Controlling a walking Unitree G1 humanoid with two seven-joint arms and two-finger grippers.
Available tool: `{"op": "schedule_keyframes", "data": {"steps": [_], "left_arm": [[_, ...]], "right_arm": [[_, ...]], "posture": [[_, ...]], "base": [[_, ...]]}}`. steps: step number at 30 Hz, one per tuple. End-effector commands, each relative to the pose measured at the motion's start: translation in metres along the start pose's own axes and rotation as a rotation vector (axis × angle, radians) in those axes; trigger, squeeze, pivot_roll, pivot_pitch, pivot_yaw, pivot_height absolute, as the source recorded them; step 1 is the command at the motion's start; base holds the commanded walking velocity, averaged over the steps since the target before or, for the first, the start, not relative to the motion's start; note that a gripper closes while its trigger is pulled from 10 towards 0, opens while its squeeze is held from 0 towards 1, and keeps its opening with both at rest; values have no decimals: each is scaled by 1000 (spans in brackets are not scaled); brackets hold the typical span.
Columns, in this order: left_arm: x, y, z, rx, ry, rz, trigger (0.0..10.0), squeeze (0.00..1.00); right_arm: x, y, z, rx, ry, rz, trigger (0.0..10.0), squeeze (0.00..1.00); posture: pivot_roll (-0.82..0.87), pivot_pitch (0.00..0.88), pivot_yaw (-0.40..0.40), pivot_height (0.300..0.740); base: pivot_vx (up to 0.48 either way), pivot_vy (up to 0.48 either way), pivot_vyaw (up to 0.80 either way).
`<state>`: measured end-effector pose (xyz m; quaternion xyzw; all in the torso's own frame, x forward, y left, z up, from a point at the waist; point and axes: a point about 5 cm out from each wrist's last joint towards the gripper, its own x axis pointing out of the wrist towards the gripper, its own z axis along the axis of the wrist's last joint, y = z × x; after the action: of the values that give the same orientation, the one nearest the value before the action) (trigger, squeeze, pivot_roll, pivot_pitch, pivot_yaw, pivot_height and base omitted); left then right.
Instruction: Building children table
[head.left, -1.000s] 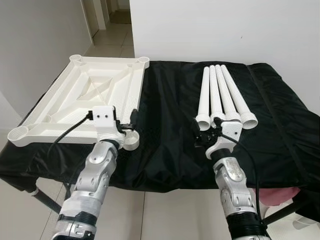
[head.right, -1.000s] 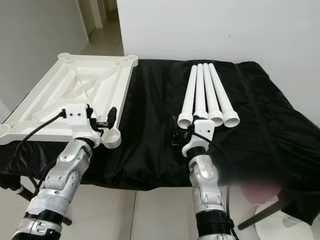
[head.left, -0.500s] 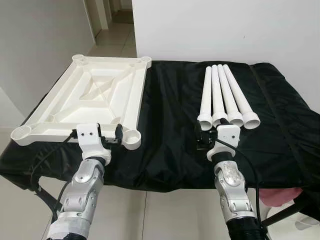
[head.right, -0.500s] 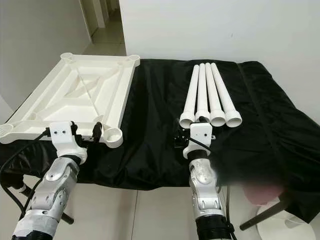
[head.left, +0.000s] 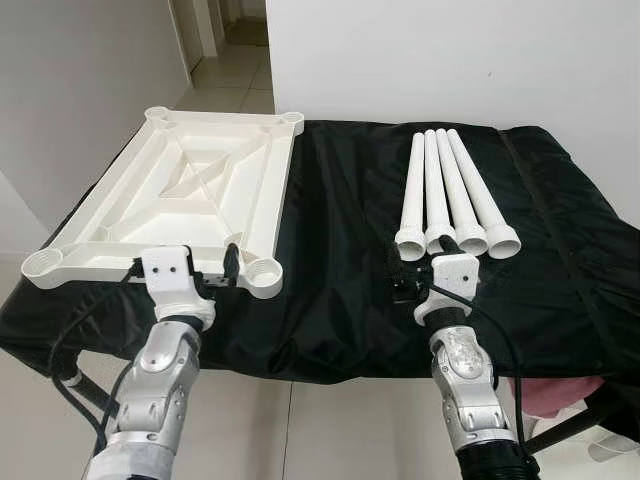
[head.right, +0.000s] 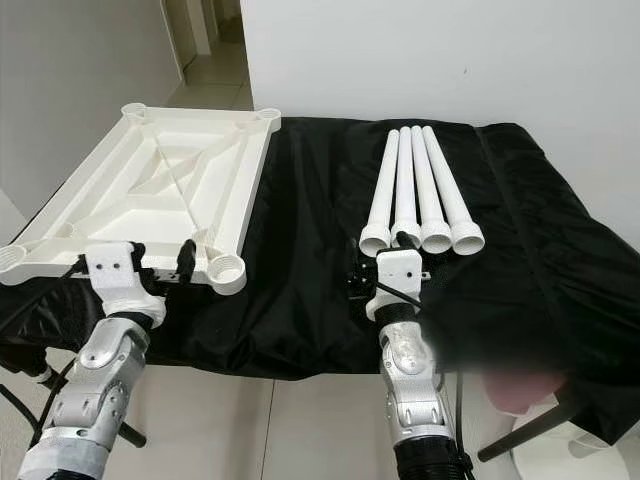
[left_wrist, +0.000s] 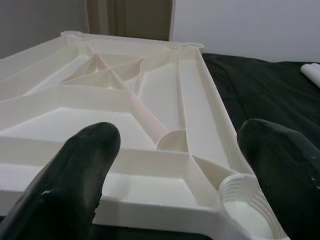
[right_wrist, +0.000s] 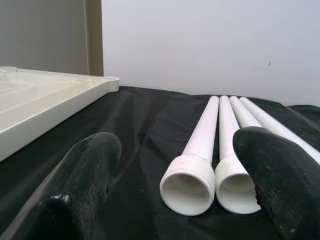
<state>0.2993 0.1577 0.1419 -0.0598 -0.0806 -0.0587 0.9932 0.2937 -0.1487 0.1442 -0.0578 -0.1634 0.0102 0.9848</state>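
Observation:
A white table top (head.left: 190, 195) lies upside down on the left of the black-covered table, with round leg sockets at its corners. Several white legs (head.left: 445, 195) lie side by side on the right, their threaded open ends (right_wrist: 187, 186) toward me. My left gripper (head.left: 195, 268) hovers open just before the table top's near edge, beside the near right socket (left_wrist: 245, 192). My right gripper (head.left: 420, 258) is open just short of the legs' near ends, nothing between its fingers (right_wrist: 85, 180).
The black cloth (head.left: 340, 230) covers the whole work table, bare between table top and legs. A white wall stands behind it. A hallway opens at the far left. A pink object (head.left: 565, 390) sits low at the right, beyond the table's front edge.
My left gripper has drawn back from the near right corner socket and shifted left along the near edge. The right gripper has barely moved.

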Motion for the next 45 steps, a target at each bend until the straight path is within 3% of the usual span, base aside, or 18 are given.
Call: {"op": "schedule_keyframes", "data": {"steps": [1,14,22,31,45], "left_arm": [[3,-5,1,14,-16,-10,10000,0],[13,-2,2,35,-19,-91,10000,0],[22,-5,4,14,-23,-122,10000,0],[21,0,3,31,-17,-117,10000,0],[21,4,4,17,-31,-102,10000,0]], "right_arm": [[2,0,7,-10,-39,-14,10000,0],[3,-13,4,-20,-40,-83,10000,0],[16,-16,8,-23,-73,-88,10000,0],[11,-17,4,-32,-58,-99,10000,0],[17,-16,4,-36,-63,-82,10000,0]], "posture": [[-36,0,48,740],[-72,0,86,740],[-75,0,104,740],[-73,0,108,740],[-62,0,79,740]], "base": [[0,0,0],[0,0,0],[0,0,0],[0,0,0],[0,0,0]]}}
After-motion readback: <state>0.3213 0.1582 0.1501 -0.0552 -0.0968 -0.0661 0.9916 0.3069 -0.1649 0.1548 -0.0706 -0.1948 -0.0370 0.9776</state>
